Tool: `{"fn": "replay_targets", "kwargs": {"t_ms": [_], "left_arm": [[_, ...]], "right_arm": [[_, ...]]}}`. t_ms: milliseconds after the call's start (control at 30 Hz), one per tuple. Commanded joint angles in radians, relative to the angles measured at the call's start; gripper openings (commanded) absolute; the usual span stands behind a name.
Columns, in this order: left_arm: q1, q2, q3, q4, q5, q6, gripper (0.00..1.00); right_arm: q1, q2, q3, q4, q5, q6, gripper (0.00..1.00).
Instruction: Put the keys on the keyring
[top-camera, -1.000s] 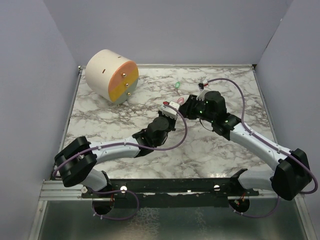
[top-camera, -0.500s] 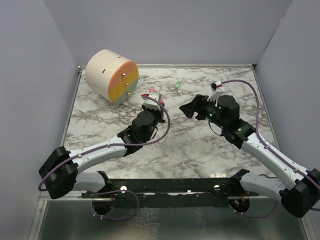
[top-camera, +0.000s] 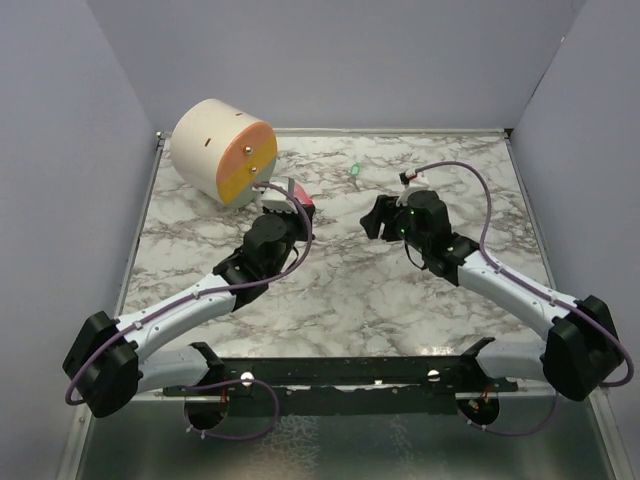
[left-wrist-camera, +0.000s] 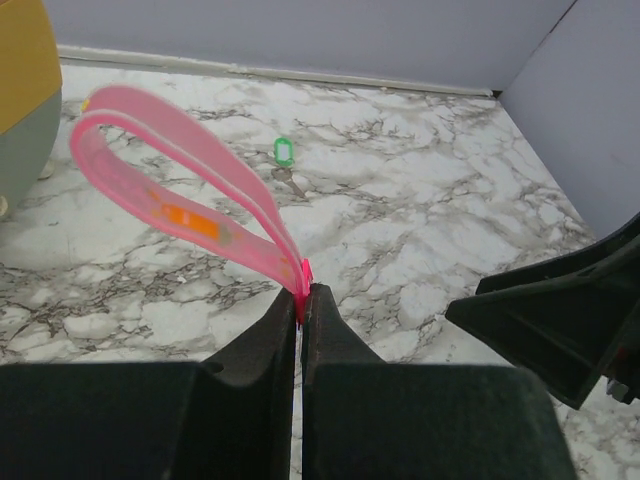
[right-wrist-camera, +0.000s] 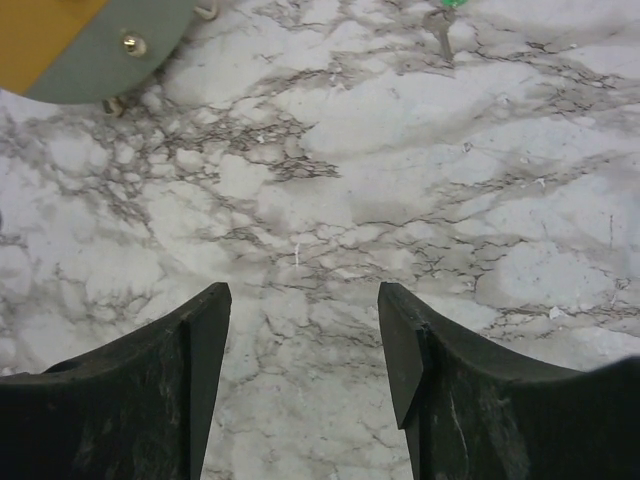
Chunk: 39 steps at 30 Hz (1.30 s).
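Observation:
The pink keyring (left-wrist-camera: 170, 190), a slim translucent pink loop with an orange patch, sticks out of my left gripper (left-wrist-camera: 302, 295), which is shut on its end. From above, that gripper (top-camera: 284, 203) holds the pink keyring (top-camera: 300, 194) just right of the cream-and-orange cylinder (top-camera: 225, 150). The green key (top-camera: 354, 171) lies flat on the marble near the back, also visible as the green key (left-wrist-camera: 284, 152). My right gripper (top-camera: 372, 218) hovers mid-table; its jaws (right-wrist-camera: 303, 300) stand open over bare marble. The cylinder's face carries small brass pegs (right-wrist-camera: 129, 42).
The marble table (top-camera: 330, 290) is closed in by lilac walls at the left, back and right. The cylinder (left-wrist-camera: 20, 100) lies on its side at the back left. My right gripper's dark body (left-wrist-camera: 560, 320) shows at the right of the left wrist view.
The grippers were together over the pink keyring. The right one opened and drew away; the left carried the keyring left and back, towards the cylinder.

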Motion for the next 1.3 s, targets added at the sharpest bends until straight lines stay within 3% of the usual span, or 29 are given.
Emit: {"fn": "replay_targets", "kwargs": {"t_ms": [0, 133, 400, 667, 867, 1267], "left_arm": [[0.033, -0.027, -0.009, -0.050, 0.031, -0.074, 0.00], [0.077, -0.030, -0.015, -0.036, 0.025, -0.104, 0.00], [0.121, -0.044, -0.053, 0.076, 0.111, -0.132, 0.00], [0.124, -0.082, -0.098, 0.103, 0.080, -0.039, 0.00], [0.127, -0.084, -0.096, 0.102, 0.073, -0.015, 0.00], [0.145, -0.067, -0.098, 0.102, 0.070, -0.013, 0.00]], "right_arm": [[0.004, 0.076, 0.038, 0.083, 0.100, -0.047, 0.59], [-0.029, 0.246, 0.153, 0.080, 0.072, -0.057, 0.58], [-0.140, 0.689, 0.600, 0.017, -0.052, -0.074, 0.56], [-0.224, 1.065, 1.045, -0.142, -0.149, -0.041, 0.39], [-0.229, 1.164, 1.103, -0.136, -0.160, -0.021, 0.38], [-0.231, 1.195, 1.047, -0.095, -0.182, -0.002, 0.37]]}}
